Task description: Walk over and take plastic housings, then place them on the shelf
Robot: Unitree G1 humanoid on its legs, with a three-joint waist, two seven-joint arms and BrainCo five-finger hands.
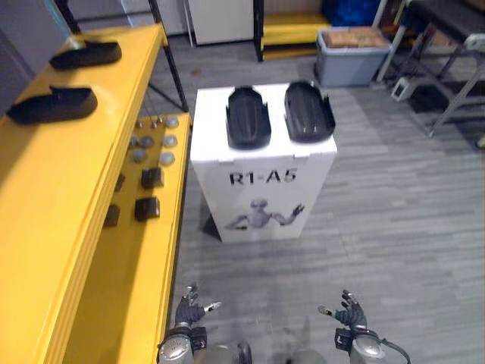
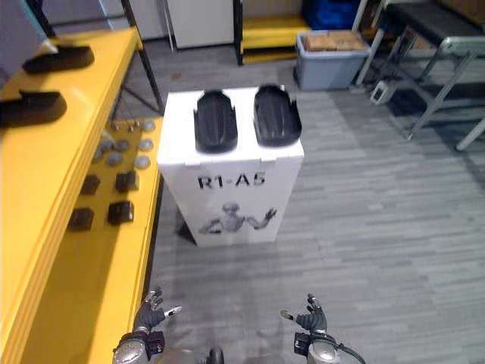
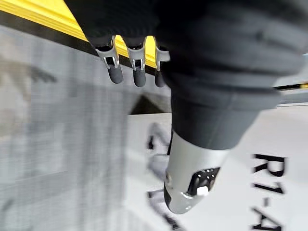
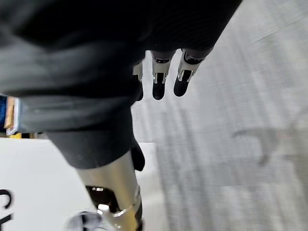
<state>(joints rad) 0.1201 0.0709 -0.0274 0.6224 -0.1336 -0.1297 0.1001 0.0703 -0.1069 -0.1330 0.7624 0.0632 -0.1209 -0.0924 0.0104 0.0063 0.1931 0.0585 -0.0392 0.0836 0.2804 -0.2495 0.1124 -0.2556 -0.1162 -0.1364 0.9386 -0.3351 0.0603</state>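
Note:
Two black plastic housings lie side by side on top of a white box (image 1: 261,189): the left housing (image 1: 247,116) and the right housing (image 1: 308,111). Two more black housings (image 1: 53,105) (image 1: 85,54) rest on the top level of the yellow shelf (image 1: 45,220) at the left. My left hand (image 1: 189,309) and right hand (image 1: 349,312) hang low at the near edge, well short of the box, fingers relaxed and empty. In the wrist views the left hand's fingers (image 3: 115,72) and the right hand's fingers (image 4: 159,86) hold nothing.
The shelf's lower level carries several grey discs (image 1: 155,142) and small black blocks (image 1: 147,207). A grey bin (image 1: 350,54) with cardboard stands behind the box. A metal-framed table (image 1: 443,53) stands at the far right. Grey floor (image 1: 394,227) spreads between me and the box.

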